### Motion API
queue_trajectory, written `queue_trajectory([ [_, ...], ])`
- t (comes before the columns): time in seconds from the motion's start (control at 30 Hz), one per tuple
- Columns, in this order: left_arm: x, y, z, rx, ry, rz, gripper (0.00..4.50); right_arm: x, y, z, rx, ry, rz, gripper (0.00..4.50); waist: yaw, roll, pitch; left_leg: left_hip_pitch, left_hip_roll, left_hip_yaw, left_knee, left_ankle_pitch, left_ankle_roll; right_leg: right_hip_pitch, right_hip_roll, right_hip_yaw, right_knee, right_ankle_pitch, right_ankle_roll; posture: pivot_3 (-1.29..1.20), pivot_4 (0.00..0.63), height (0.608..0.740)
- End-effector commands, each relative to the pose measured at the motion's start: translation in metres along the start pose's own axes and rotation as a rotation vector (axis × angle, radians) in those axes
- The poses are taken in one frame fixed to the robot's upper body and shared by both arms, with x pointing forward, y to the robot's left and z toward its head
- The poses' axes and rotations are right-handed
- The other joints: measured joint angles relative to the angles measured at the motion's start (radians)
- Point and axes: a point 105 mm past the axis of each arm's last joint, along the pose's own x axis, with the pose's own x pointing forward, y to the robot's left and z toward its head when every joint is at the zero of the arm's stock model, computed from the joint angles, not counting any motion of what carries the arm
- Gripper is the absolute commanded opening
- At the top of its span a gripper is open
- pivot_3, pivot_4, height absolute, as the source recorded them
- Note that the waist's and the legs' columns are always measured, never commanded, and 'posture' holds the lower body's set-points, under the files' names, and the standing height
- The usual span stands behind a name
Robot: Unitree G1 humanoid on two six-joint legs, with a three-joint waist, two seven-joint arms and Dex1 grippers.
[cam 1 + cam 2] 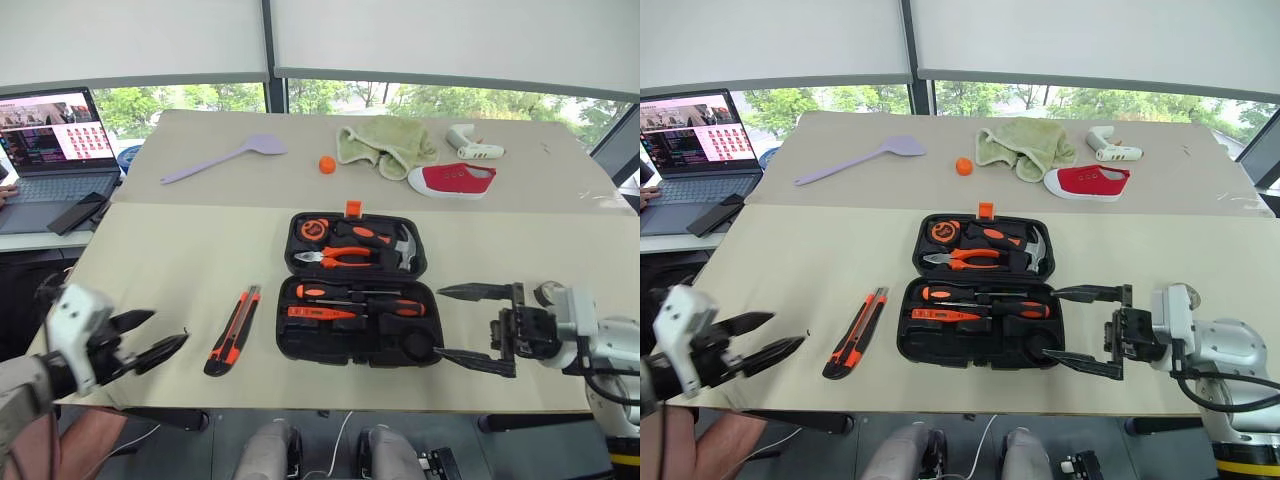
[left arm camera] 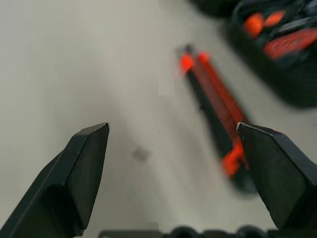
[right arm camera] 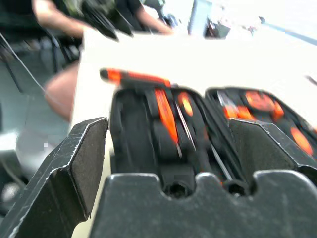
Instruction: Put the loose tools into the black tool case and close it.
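The black tool case lies open at the table's middle. In its near half sit two black-orange screwdrivers and the slim orange tester. A dark round thing in its near right corner may be the tape roll. The orange-black utility knife lies loose on the table just left of the case. My left gripper hovers open and empty left of the knife. My right gripper stands open and empty at the case's right edge, fingers pointing at it.
Orange-handled pliers and a hammer fill the case's far half. Farther back lie a lilac spatula, an orange ball, a green cloth, a red shoe and a white tool. A laptop and phone sit far left.
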Motion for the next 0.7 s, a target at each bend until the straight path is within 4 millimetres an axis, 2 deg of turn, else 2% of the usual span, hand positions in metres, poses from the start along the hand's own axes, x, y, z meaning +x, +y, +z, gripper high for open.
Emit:
queue_trajectory([
  [0.03,0.024,-0.02,-0.008,-0.054,0.041,0.006,4.41,0.007,0.0,0.011,-0.025,-0.033,0.026,4.5,0.0,0.0,0.0,0.0,0.0,0.0,-0.001,0.0,0.0,0.001,0.001,-0.001,0.0,0.0,0.0,0.0,0.15,0.74],
  [0.2,0.051,-0.027,-0.031,0.008,0.148,0.071,4.41,0.012,-0.002,0.01,-0.075,-0.028,0.024,4.5,-0.003,0.0,0.0,0.0,0.0,0.002,-0.001,0.001,-0.001,0.0,0.01,-0.002,0.002,0.0,0.0,0.0,0.15,0.74],
  [0.3,0.063,-0.037,-0.035,0.001,0.131,0.076,4.41,0.013,-0.002,0.009,-0.079,-0.023,0.02,4.5,0.003,0.003,-0.002,0.002,0.0,0.002,-0.001,0.001,-0.001,0.001,0.009,-0.001,0.002,0.0,0.0,0.0,0.15,0.74],
  [0.43,0.064,-0.036,-0.043,0.019,0.145,0.119,3.3,0.01,-0.001,0.009,-0.074,-0.013,0.01,4.5,0.015,0.004,-0.003,0.002,0.0,0.002,0.0,0.001,-0.001,0.001,0.008,-0.001,0.001,0.0,0.0,0.0,0.15,0.74],
  [0.57,0.05,-0.013,-0.035,0.053,0.099,0.17,1.74,0.006,0.001,0.008,-0.065,-0.002,-0.002,4.5,0.014,0.005,-0.003,0.001,0.0,0.002,-0.001,0.001,0.0,0.0,0.007,-0.001,0.001,0.0,-0.001,0.0,0.15,0.74],
  [0.63,0.042,-0.002,-0.024,0.1,0.056,0.155,1.69,0.004,0.002,0.009,-0.065,0.007,-0.006,4.5,0.013,0.005,-0.003,0.001,0.0,0.002,-0.001,0.001,0.0,-0.001,0.003,-0.001,0.002,-0.001,-0.001,0.0,0.15,0.74],
  [0.7,0.037,-0.001,0.0,0.243,-0.036,0.048,1.69,-0.002,0.002,0.011,-0.073,0.03,-0.027,4.5,0.011,0.005,-0.003,0.0,0.0,0.002,-0.001,0.001,-0.001,-0.002,0.003,-0.002,0.002,-0.001,-0.002,0.0,0.15,0.74],
])
